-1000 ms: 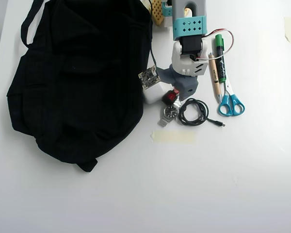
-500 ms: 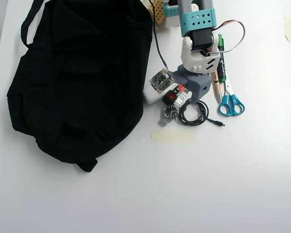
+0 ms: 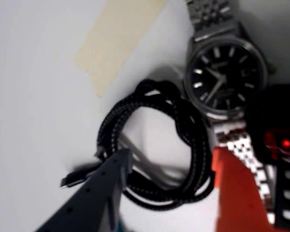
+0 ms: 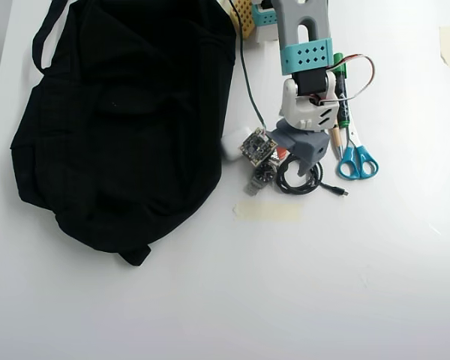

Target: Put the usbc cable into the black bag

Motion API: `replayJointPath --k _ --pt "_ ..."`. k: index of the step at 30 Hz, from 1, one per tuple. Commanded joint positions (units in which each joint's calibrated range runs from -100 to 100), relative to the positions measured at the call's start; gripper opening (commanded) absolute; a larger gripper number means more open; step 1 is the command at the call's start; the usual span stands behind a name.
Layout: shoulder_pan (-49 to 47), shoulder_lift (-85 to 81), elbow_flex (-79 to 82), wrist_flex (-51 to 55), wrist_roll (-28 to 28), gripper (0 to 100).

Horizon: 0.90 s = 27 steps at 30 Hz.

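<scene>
The usbc cable (image 3: 108, 128) is a black braided coil lying flat on the white table, its small plug sticking out at the lower left. My gripper (image 3: 173, 153) is open just above it, the grey finger (image 3: 104, 193) left of the coil's near side and the orange finger (image 3: 237, 193) right of it. From overhead, the gripper (image 4: 296, 166) covers the coil's top, and the cable (image 4: 298, 190) shows below it. The black bag (image 4: 120, 120) fills the left half of the overhead view, apart from the cable.
A steel-band wristwatch (image 3: 227, 72) lies right beside the coil, touching it. A black device with a red light (image 3: 280, 159) is at the right. Beige tape (image 4: 268, 211) sits below the cable. Blue scissors (image 4: 356, 161), a pencil and a green marker (image 4: 341, 97) lie to the right.
The arm has swung right and reached down the table, bringing the gripper from beside the watch to over the cable coil. The cable has not moved.
</scene>
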Motion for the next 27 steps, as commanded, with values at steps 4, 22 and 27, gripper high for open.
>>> replayJointPath --k 4,22,27 --pt "-0.18 0.20 -1.06 -1.52 2.93 22" --pt "0.42 6.84 -1.78 -6.00 7.44 22" --pt "0.35 9.91 -1.78 -10.48 7.44 22"
